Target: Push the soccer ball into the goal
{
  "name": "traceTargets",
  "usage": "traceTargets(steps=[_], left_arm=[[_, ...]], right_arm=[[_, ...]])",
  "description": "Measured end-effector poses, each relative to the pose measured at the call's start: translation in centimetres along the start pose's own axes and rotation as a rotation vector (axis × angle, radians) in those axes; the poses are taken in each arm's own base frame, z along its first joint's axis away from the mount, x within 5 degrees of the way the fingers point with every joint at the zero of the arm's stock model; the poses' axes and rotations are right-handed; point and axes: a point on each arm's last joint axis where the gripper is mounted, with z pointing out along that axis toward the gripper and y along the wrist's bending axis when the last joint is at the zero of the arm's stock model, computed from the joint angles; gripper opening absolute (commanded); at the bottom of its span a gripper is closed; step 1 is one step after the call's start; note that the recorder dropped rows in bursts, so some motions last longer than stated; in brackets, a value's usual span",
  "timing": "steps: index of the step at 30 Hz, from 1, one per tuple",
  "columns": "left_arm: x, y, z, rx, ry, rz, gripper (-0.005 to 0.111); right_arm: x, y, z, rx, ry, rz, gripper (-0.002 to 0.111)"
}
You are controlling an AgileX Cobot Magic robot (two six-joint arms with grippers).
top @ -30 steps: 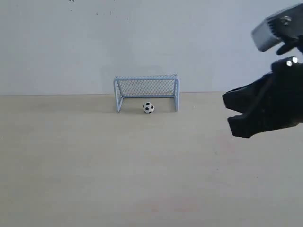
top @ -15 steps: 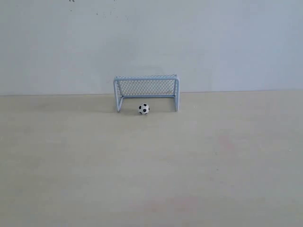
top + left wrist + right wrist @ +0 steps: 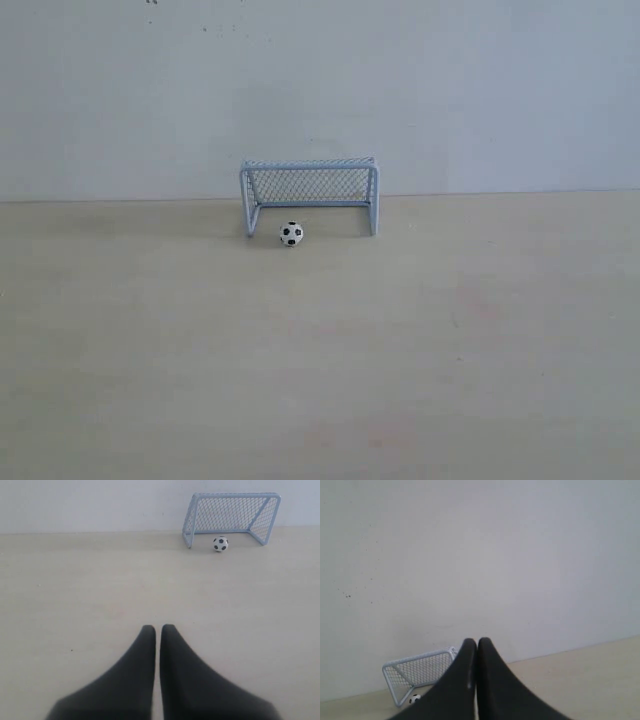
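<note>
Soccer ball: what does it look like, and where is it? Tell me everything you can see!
The soccer ball is tiny, round and white with black patches. It is far shorter than the goal. It sits on the pale table, right at the goal's open mouth, left of its middle in the exterior view, seemingly just outside the line. Only the table touches it.

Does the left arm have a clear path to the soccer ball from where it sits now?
Probably yes. The left wrist view shows only bare table between the shut left claw and the soccer ball at the mouth of the goal. Whether the arm stretches that far is unclear.
</note>
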Motion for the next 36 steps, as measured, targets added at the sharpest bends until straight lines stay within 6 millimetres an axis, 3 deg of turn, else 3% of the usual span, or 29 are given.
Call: traceTargets(steps=[20, 25, 36], left_arm=[[0.0, 0.0, 0.0, 0.000, 0.000, 0.000, 0.004], [0.0, 0.0, 0.0, 0.000, 0.000, 0.000, 0.004], [0.0, 0.0, 0.0, 0.000, 0.000, 0.000, 0.004]], right_arm=[[0.2, 0.0, 0.0, -0.004, 0.009, 0.034, 0.000], [0.4, 0.3, -0.1, -0.045, 0.023, -0.052, 0.000], [2.0, 0.3, -0.2, -0.053, 0.175, -0.081, 0.000]])
